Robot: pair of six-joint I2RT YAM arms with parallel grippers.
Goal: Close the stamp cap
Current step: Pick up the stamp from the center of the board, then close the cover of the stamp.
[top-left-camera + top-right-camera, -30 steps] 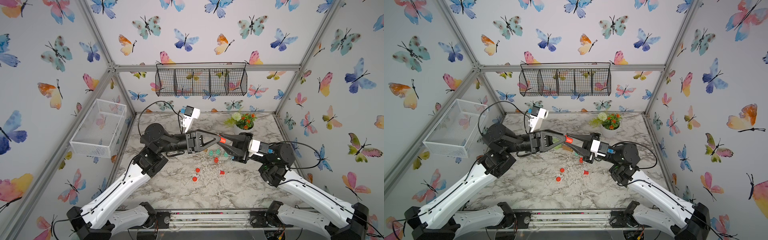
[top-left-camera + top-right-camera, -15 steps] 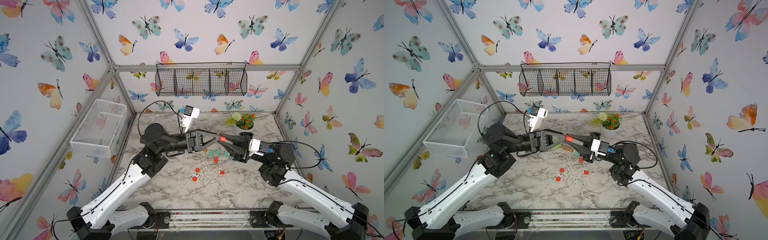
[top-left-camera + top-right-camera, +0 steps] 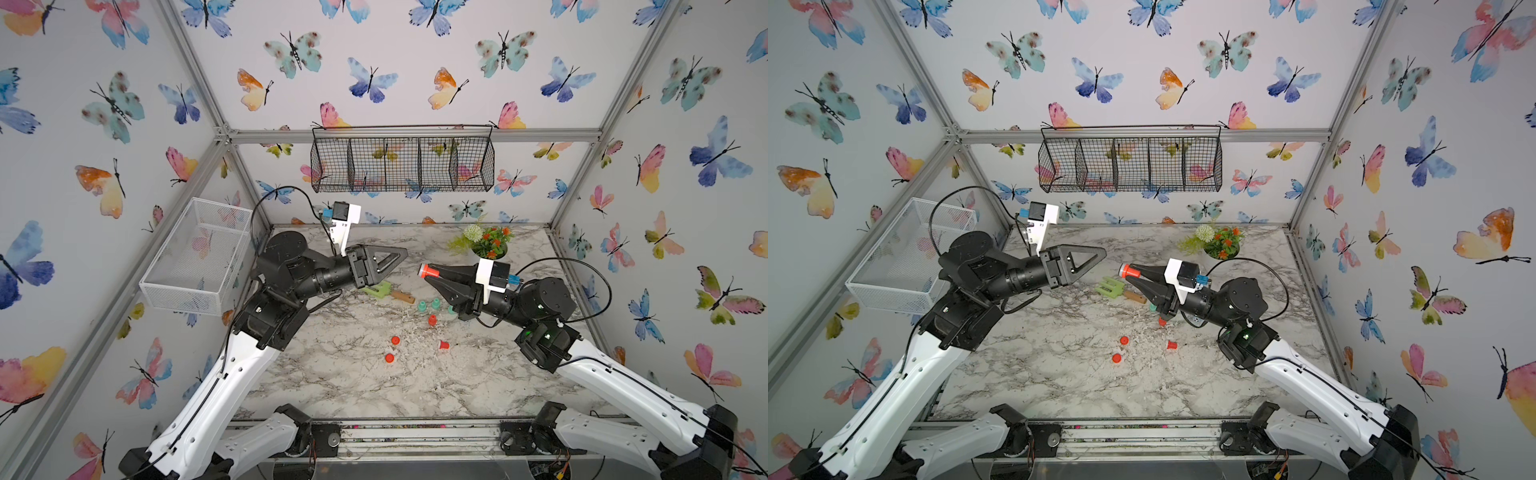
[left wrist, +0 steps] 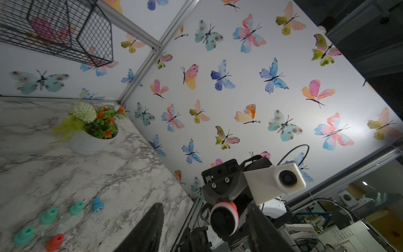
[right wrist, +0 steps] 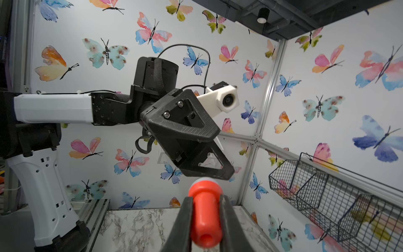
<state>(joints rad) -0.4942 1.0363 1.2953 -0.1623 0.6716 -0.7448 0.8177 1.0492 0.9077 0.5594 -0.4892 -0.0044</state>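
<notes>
Pointing toward the left arm, the red stamp [image 5: 205, 209] is held clamped in the right end effector [image 3: 441, 273], in the air above the marble bench [image 3: 353, 386]. Its pale end is turned to the left end effector [image 3: 398, 258], whose fingers [image 4: 150, 227] are seen apart in the left wrist view, with nothing gripped between them. A clear gap is left between the two end effectors. Small teal pieces [image 3: 422, 306] and small red pieces [image 3: 395, 340] are scattered on the bench below, near a green tool [image 3: 380, 289]; a flower pot [image 3: 488, 245] is set at the back.
</notes>
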